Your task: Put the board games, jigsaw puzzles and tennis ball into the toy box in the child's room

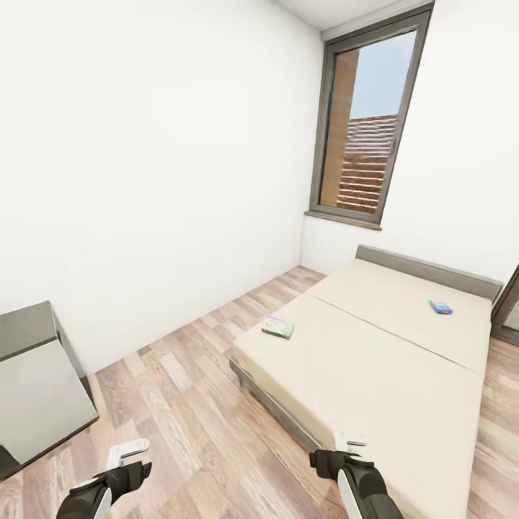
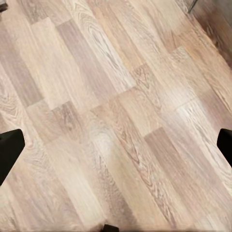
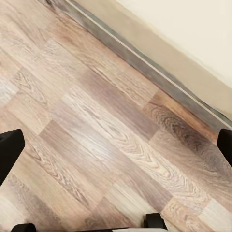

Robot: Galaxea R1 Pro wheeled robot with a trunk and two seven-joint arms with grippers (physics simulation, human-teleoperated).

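bed (image 1: 375,360) corner cut off; box lettering (image 1: 278,328) illegible

A bare white-walled room (image 1: 144,166) with a light wood-plank floor (image 1: 187,404), brightly and evenly lit. In the far corner a tall, narrow, dark-framed window (image 1: 369,122) looks out on pale blue sky and a slatted reddish-brown building. Below it stands a low double bed with a beige mattress, dark grey frame and short grey headboard (image 1: 375,360), its head toward the window wall. At the near left, against the wall, sits a low dark grey cabinet with a white front panel (image 1: 36,382).
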